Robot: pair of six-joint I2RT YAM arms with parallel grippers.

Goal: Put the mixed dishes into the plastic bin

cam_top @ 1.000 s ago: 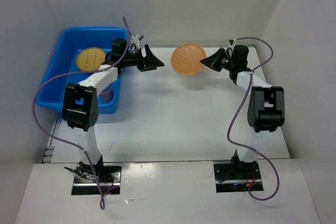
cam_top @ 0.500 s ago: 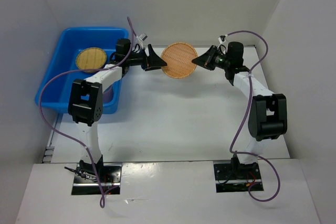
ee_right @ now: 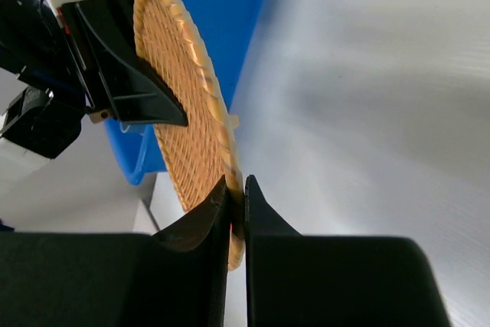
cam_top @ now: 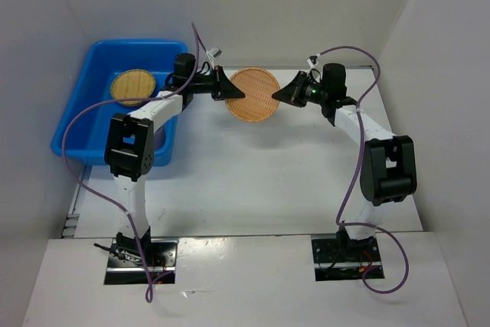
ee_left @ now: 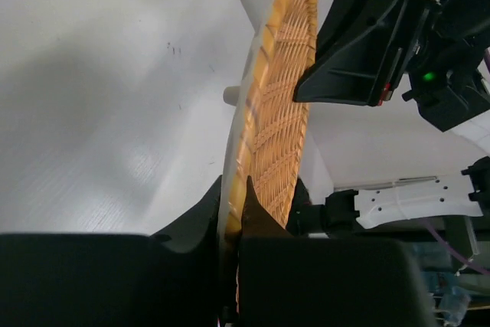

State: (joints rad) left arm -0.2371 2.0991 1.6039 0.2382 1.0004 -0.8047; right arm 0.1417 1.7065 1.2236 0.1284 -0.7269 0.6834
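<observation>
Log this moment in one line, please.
left gripper: shut on woven disc | right gripper: shut on woven disc | bin: second disc inside

Robotics lab test cell, plain white panel walls (cam_top: 291,5) boxing in a white tabletop (cam_top: 253,178) at 9, 12 and 3 o'clock, two black-and-white jointed robot arms (cam_top: 130,151) bolted to metal base plates (cam_top: 140,264) along the 6 o'clock edge, loose purple cables (cam_top: 348,47) looping from bases to wrists

In my top view, a round, tan, woven disc (cam_top: 255,94) is at the top middle, held up in the air with its face mostly up. The left gripper (cam_top: 232,91) pinches its left edge and the right gripper (cam_top: 283,95) pinches its right edge. The big blue bin (cam_top: 84,124) is at the upper left, with the other disc (cam_top: 132,86) lying flat inside.
</observation>
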